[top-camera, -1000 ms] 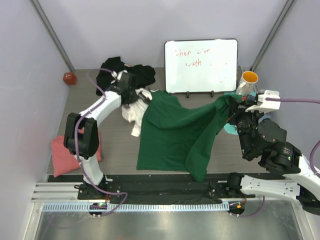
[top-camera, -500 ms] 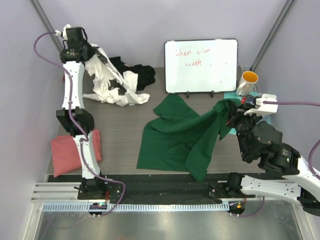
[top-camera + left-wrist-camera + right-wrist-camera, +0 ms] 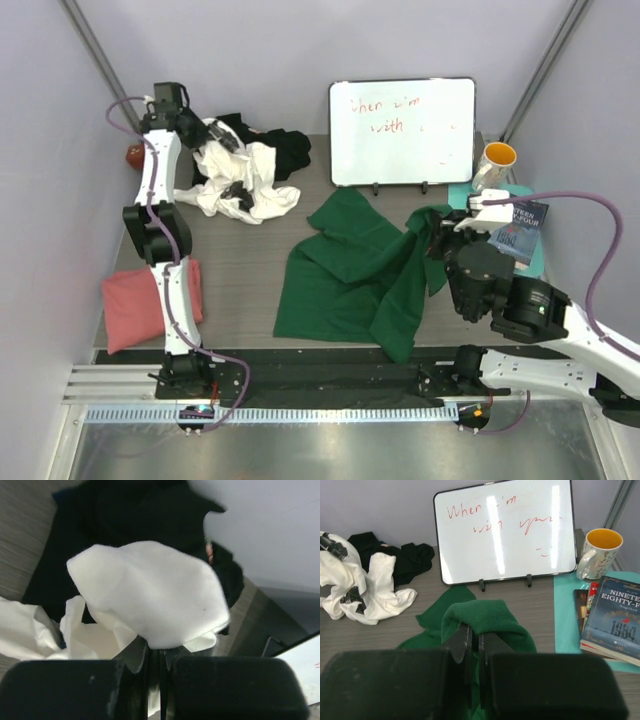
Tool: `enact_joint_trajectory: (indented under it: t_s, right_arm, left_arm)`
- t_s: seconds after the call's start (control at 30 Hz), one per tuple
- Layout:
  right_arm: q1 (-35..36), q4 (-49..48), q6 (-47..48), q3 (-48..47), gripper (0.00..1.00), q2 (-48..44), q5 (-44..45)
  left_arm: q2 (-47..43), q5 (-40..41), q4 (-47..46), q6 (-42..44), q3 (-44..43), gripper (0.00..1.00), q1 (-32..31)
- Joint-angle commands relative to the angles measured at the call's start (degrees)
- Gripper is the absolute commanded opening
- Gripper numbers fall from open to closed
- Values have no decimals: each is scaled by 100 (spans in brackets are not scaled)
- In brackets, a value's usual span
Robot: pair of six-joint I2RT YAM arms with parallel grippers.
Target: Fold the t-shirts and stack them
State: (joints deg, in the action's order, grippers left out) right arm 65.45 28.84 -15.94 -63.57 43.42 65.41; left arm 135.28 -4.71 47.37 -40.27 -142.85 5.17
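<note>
Left tool (image 3: 160,656) is clamping a bunched fold of the white t-shirt (image 3: 150,590) and holding it up at the far left of the surface (image 3: 240,260), with the rest draping down beside the black t-shirt (image 3: 288,148). Right tool (image 3: 475,637) is pinching a raised fold of the dark green t-shirt (image 3: 345,275), while the rest is lying spread mid-surface. Salmon pink t-shirt (image 3: 125,305) is sitting at the near left edge.

Green t-shirt (image 3: 340,285) is matt cloth, table (image 3: 240,270) wood-grain, whiteboard (image 3: 400,130) glossy.
</note>
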Motion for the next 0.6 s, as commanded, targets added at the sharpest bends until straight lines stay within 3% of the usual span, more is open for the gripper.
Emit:
enact_joint_trajectory:
  t_s: [0.0,0.07,0.1,0.13,0.2,0.23,0.3,0.4,0.57]
  right_arm:
    - [12,165,-708,169,1,272,-352]
    - [12,262,-927,222,1,368,-432]
    - [12,297,-1006,231,1,395,-458]
    - [12,341,-1112,240,1,422,-520]
    - [12,464,-1217,257,1,466,-555]
    - [12,517,-1288,249,1,474,-547]
    - [11,693,-1429,196,2,483,-555]
    - [12,886,-1604,170,13,422,-538]
    - [12,1036,-1693,257,31,176,-547]
  left_arm:
    - [578,-619,448,124,81,0,-25]
    - [535,-584,413,282,422,2,-51]
    - [378,-540,361,309,590,10,-68]
    - [245,-505,291,318,783,31,-60]
    - [-18,-409,27,309,1389,44,-69]
    - [-315,-382,-61,292,1582,56,-69]
    - [-607,-355,-255,274,2031,59,-69]
    - [-1196,-434,-396,292,2480,66,-77]
    - [-2450,-724,-536,327,3350,67,-139]
